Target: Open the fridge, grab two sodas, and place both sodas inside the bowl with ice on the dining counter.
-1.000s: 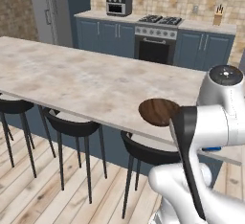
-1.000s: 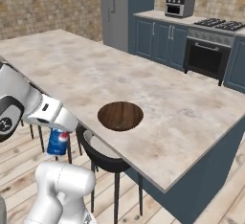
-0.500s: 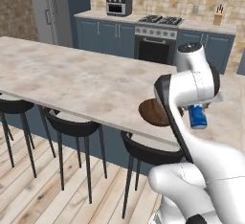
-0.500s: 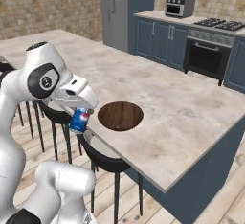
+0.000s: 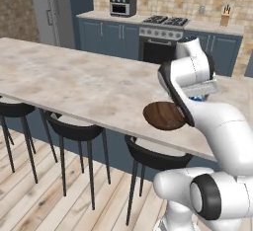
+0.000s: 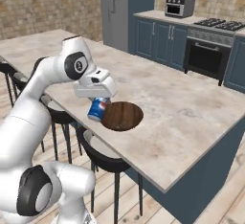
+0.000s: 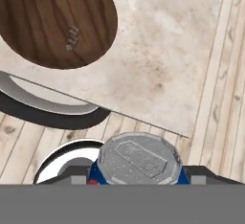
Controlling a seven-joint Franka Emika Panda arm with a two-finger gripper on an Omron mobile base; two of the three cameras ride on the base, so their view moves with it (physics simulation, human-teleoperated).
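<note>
Dining counter point(image 6: 191, 108): blue soda point(image 6: 97, 108) clamped in jaws, long axis tilted (beside bowl point(image 6: 122, 116)).

One blue soda can point(image 6: 97, 108), one bowl point(image 6: 123, 116), four stools point(image 5: 74, 128).

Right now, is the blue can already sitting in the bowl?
No. In the right base view the blue can hangs tilted in the gripper, beside the brown bowl's near rim, not inside it.
</note>
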